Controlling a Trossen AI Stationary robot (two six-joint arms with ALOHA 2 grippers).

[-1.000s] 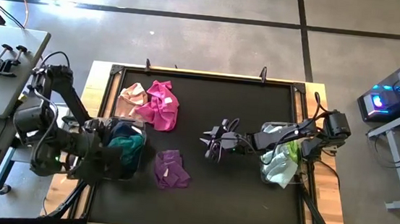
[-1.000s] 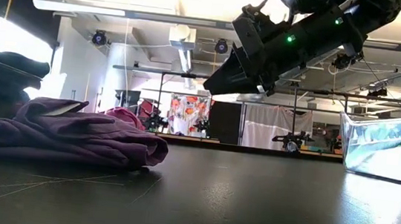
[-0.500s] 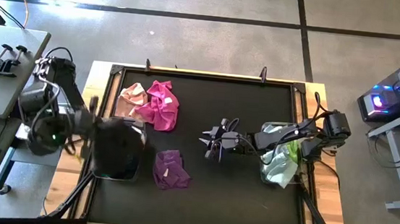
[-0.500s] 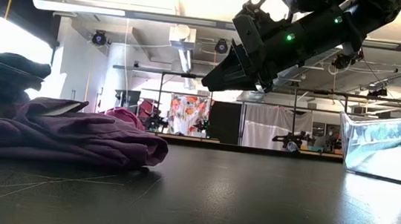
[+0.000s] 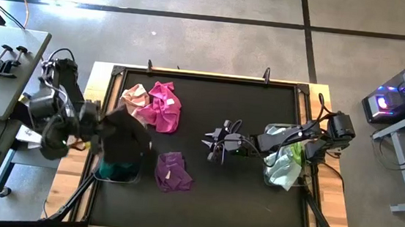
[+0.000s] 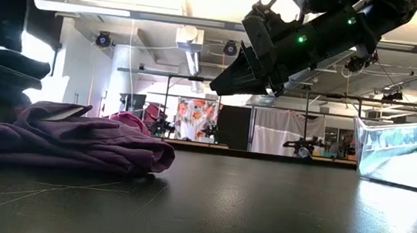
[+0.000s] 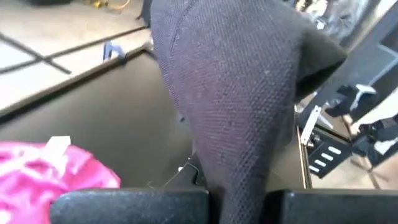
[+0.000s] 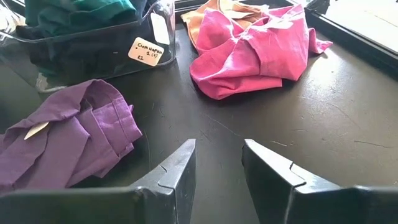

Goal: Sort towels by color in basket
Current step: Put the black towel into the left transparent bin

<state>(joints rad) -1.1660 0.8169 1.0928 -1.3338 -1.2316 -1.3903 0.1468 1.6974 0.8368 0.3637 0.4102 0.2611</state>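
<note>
My left gripper is at the table's left edge, shut on a black towel that spreads over the left basket. A teal towel lies in that basket. A pale pink towel and a magenta towel lie on the mat at the far left, and a purple towel lies right of the basket. My right gripper hovers open over the mat's middle, with nothing between its fingers. My left gripper pinches a bunched part of the black towel between its two fingers. The cloth runs out past the fingers and widens beyond them. It is held up over the left basket. Whether its far end rests on the basket, I cannot tell.
A clear right basket with lime, white and mint towels stands at the table's right edge. In the right wrist view the left basket carries a paper label. Bare black mat lies between the purple towel and the right basket.
My left gripper has drawn back from over the left basket toward the table's left edge and rolled, keeping hold of the black towel. The towel has come up out of the basket and now spreads over its far part, leaving teal cloth showing at the near end.
</note>
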